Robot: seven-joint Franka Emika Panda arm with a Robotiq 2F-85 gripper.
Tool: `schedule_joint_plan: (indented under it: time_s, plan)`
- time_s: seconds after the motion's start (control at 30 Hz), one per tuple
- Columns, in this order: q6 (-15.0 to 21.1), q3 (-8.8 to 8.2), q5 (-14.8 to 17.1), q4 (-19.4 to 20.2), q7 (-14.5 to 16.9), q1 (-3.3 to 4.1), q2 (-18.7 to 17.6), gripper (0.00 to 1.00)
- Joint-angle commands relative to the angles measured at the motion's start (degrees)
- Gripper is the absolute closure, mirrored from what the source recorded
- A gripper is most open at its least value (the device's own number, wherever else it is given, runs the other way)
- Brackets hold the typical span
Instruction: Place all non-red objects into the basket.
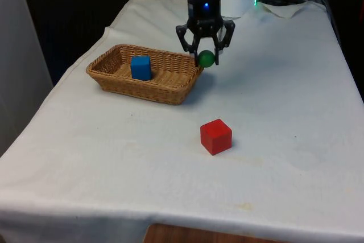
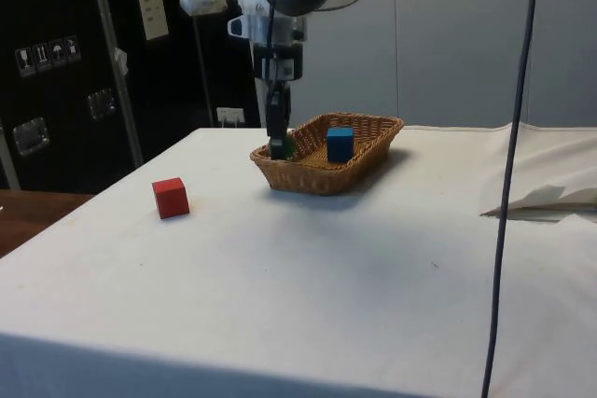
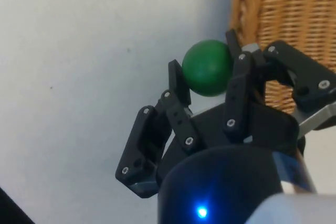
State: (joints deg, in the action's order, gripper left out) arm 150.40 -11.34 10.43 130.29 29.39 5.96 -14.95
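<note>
A green ball [image 1: 206, 58] [image 3: 208, 67] [image 2: 283, 147] is held in my gripper [image 1: 206, 59] [image 3: 207, 72] [image 2: 279, 144], whose fingers are shut on it, above the cloth beside the wicker basket's [image 1: 111, 75] [image 2: 312, 179] [image 3: 283, 14] corner on the front view's right. A blue cube [image 1: 141, 67] [image 2: 340, 144] rests inside the basket. A red cube [image 1: 215, 136] [image 2: 171, 198] sits on the cloth nearer the front edge, apart from the basket.
A crumpled white cloth bundle [image 1: 287, 8] [image 2: 541, 195] and dark cables [image 2: 511, 165] lie at the table's far end near the robot base. Open cloth stretches around the red cube.
</note>
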Motion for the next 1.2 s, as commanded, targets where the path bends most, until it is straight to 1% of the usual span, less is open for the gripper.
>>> schedule_joint_plan:
  time_s: [0.0, 0.03, 0.17, 0.27, 0.3, 0.33, 0.37, 0.4, 0.57, 0.6, 0.63, 0.67, 0.8, 0.83, 0.87, 0.9, 1.13, 1.17]
  plan:
    - [-0.06, -0.29, 0.06, -0.17, 0.40, -0.06, -0.11, 1.00]
    - [-0.69, -0.23, 1.20, -0.69, 2.01, -0.80, -0.29, 1.00]
    - [-0.97, -1.83, 1.72, -1.15, 3.90, -0.86, -0.69, 1.00]
    - [-0.92, -2.64, 1.89, -1.38, 4.93, -1.15, -1.03, 1.00]
    - [-0.92, -2.86, 1.95, -1.43, 5.16, -1.15, -1.15, 1.00]
    - [-0.69, -3.38, 0.92, -1.20, 4.13, -0.52, -1.09, 1.00]
    - [-0.86, -3.32, 2.23, -1.55, 5.96, -1.32, -1.49, 1.00]
    - [-0.86, -3.55, 2.41, -1.60, 6.30, -1.38, -1.66, 1.00]
    - [-0.74, -4.76, 3.44, -2.12, 8.31, -1.43, -2.64, 1.00]
    - [-0.69, -5.27, 2.75, -1.89, 7.62, -0.86, -2.58, 1.00]
    - [-0.74, -4.98, 3.67, -2.29, 8.71, -1.49, -2.92, 1.00]
    - [-0.69, -5.39, 3.90, -2.58, 9.34, -1.49, -3.44, 1.00]
    - [-0.57, -5.79, 4.18, -3.44, 9.91, -1.49, -4.70, 1.00]
    - [-0.46, -5.90, 4.35, -3.90, 10.20, -1.60, -5.44, 1.00]
    - [-0.63, -6.47, 3.55, -3.78, 9.45, -1.09, -5.33, 1.00]
    - [-0.40, -5.96, 4.41, -4.18, 10.31, -1.66, -5.84, 1.00]
    - [0.23, -6.47, 4.98, -5.79, 11.40, -2.01, -9.00, 1.00]
    - [-0.23, -7.10, 4.07, -5.61, 10.49, -1.32, -8.71, 1.00]
